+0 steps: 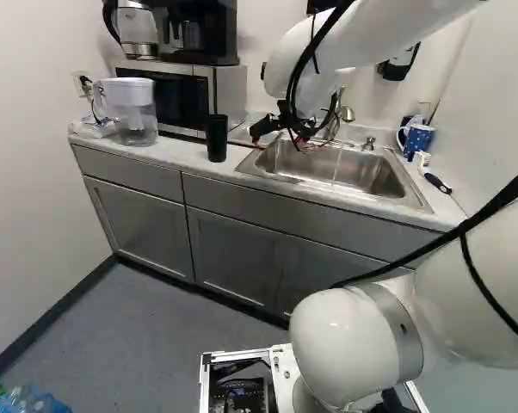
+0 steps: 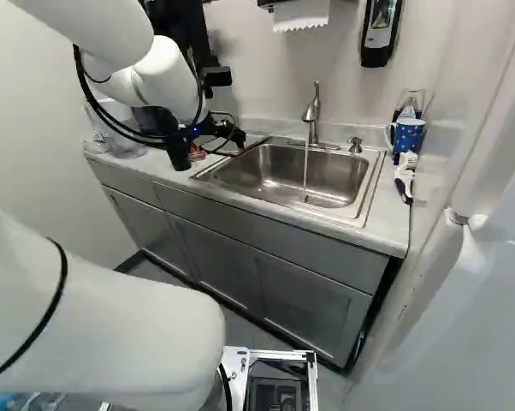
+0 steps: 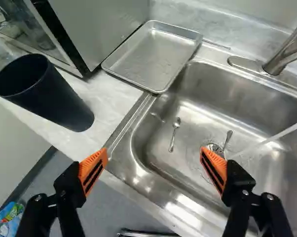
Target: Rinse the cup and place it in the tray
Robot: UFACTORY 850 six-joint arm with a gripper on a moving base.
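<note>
The gripper (image 1: 278,141) hung over the edge of the sink (image 3: 203,81), its orange-padded fingers spread wide with nothing between them. Inside the sink lay a teaspoon (image 3: 174,133) and, by the drain, a second utensil (image 3: 228,140). The metal baking tray (image 3: 153,57) lay at the sink's microwave-side edge; the black tumbler (image 3: 47,96) stood upright beside the sink on the counter. Water ran into the sink from the faucet (image 2: 312,111) behind it. Across the sink from the tumbler stood a dotted blue mug (image 2: 409,134).
</note>
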